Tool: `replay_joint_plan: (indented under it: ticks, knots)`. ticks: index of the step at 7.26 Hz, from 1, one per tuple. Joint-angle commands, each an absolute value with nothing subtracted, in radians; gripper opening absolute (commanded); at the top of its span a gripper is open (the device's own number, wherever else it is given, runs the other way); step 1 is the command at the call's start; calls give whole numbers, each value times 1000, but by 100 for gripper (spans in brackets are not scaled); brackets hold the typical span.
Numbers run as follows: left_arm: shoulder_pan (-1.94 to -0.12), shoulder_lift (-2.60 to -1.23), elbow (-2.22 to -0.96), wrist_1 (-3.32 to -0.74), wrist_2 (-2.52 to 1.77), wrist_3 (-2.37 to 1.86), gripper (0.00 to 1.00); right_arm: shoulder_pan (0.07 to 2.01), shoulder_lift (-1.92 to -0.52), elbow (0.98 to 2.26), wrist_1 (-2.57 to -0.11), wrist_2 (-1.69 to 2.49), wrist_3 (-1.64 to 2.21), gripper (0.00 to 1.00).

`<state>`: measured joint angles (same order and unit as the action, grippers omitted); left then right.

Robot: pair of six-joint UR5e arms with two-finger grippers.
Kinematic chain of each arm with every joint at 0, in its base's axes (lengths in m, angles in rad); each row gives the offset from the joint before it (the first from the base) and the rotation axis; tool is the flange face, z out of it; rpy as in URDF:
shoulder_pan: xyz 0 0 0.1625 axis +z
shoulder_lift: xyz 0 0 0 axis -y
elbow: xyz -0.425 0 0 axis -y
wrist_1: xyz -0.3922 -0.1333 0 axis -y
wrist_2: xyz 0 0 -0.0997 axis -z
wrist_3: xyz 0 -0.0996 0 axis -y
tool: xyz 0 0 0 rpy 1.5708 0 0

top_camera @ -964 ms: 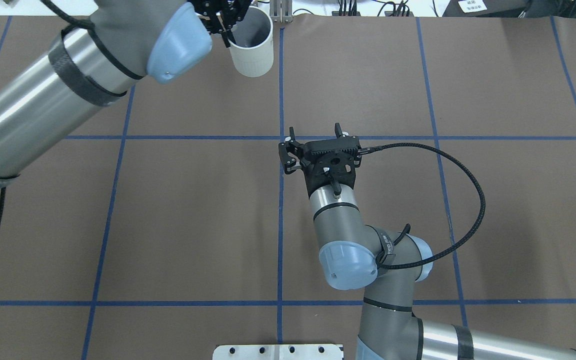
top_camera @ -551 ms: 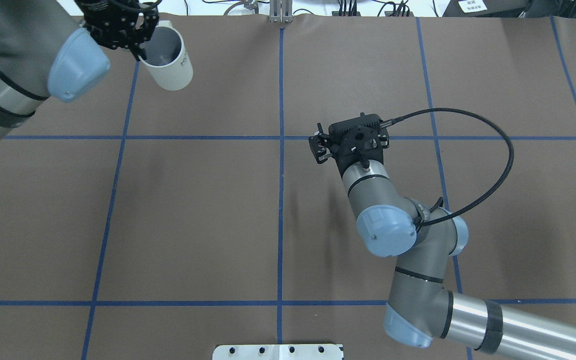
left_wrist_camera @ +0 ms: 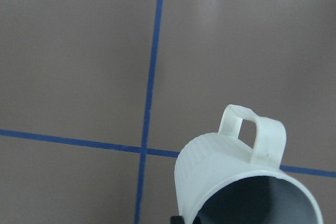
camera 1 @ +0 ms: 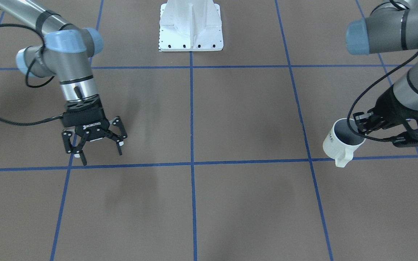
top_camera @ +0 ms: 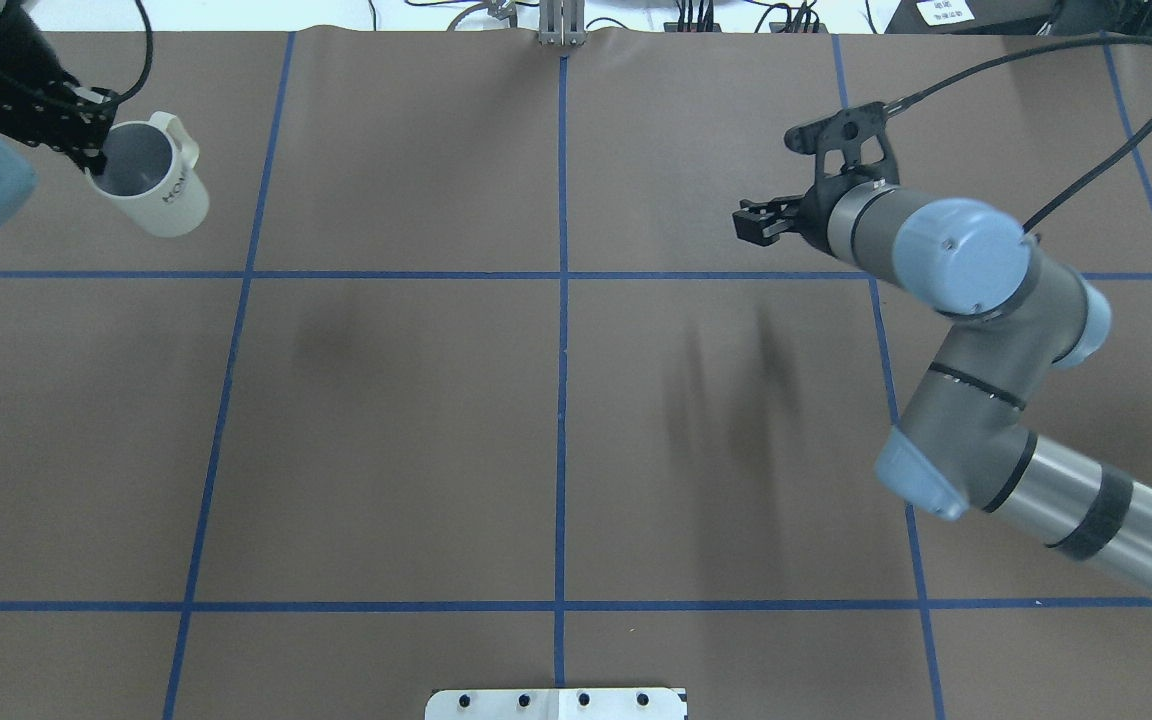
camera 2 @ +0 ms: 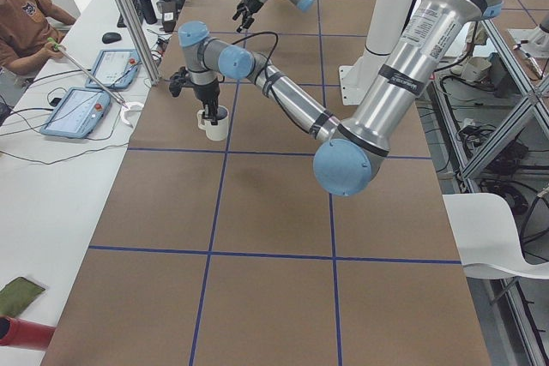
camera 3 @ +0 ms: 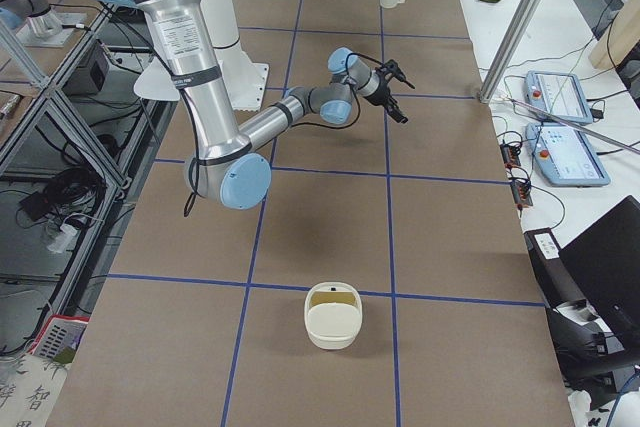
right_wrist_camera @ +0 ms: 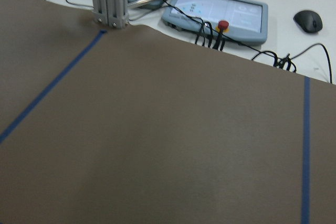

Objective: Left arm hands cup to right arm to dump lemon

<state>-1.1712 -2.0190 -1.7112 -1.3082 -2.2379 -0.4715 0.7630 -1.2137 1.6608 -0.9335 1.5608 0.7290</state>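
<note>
Left pincer (camera 1: 360,126): clenched on the rim of the cup, on the side opposite the handle.
Cup (top_camera: 161,195): white with a grey inside, near the far left corner of the tabletop (top_camera: 556,420). It is slightly tilted and its handle is turned toward the far edge. Its base is clear of the tabletop.
Right pincer (camera 1: 102,156): released, fingers spread wide, holding nothing. It is above the right half of the tabletop, well apart from the cup.

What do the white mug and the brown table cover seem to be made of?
The mug looks like white ceramic, matte and thick-walled; its smooth side could mean moulded plastic instead. The table cover looks like matte brown paper or vinyl, showing no glare.
</note>
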Motion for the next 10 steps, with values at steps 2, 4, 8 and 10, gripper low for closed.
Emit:
replay_joint_plan:
  ticks: [2, 4, 8, 10]
  knots:
    - [-1216, -1797, -1700, -1475, -2281, -301, 0, 1044, -1300, 1684, -1135, 1966, 484, 100]
    - [-1219, -1747, -1631, -1505, -2333, -246, 0, 1176, -1460, 1692, -1134, 2125, 294, 100]
    - [-1215, -1715, -1637, -1500, -2453, -285, 0, 1238, -1525, 1718, -1202, 2269, 290, 100]
    - [-1210, -1718, -1629, -1502, -2451, -297, 0, 1258, -1516, 1747, -1304, 2292, 260, 100]
